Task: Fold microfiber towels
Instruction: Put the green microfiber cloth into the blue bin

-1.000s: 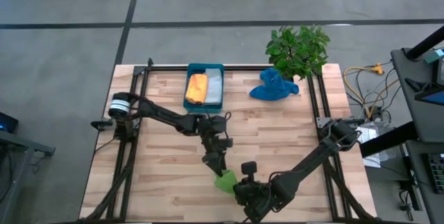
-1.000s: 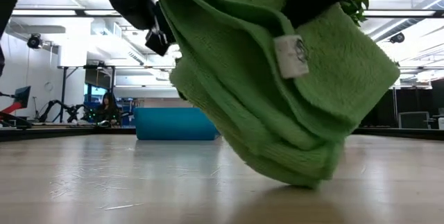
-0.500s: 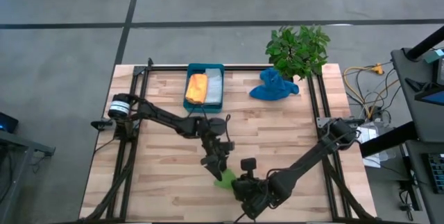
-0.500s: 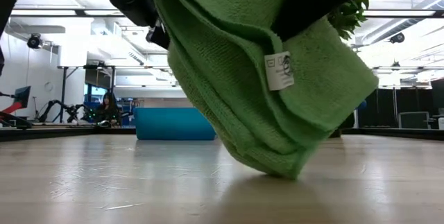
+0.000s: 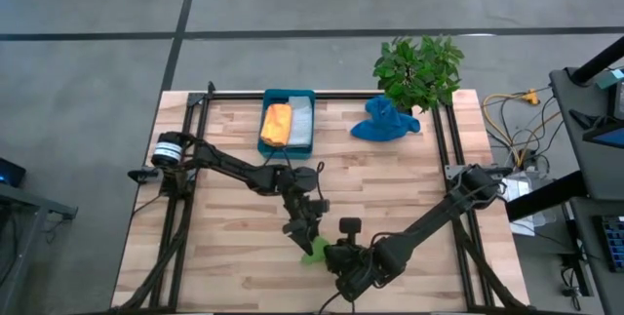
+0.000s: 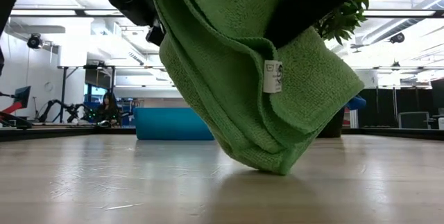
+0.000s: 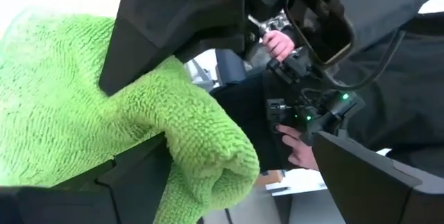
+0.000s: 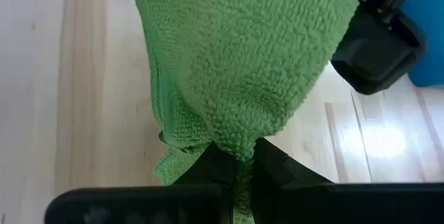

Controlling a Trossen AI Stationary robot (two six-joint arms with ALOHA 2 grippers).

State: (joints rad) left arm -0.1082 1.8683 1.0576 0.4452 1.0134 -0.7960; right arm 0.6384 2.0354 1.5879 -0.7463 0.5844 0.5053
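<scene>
Near the counter's [image 5: 224, 247] front edge: lime green towel [image 5: 314, 250] pinched in the closed right claw [image 8: 236, 163], hanging soft and light; left claw [image 5: 306, 239] spread wide beside it, best gripping a loose corner

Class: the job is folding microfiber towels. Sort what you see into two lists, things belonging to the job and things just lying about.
Job:
green towel, pinched in the shut right gripper, open left gripper at it
blue towel
orange towel
grey towel

Lying about:
teal tray holding the orange and grey towels
plant
cables
</scene>
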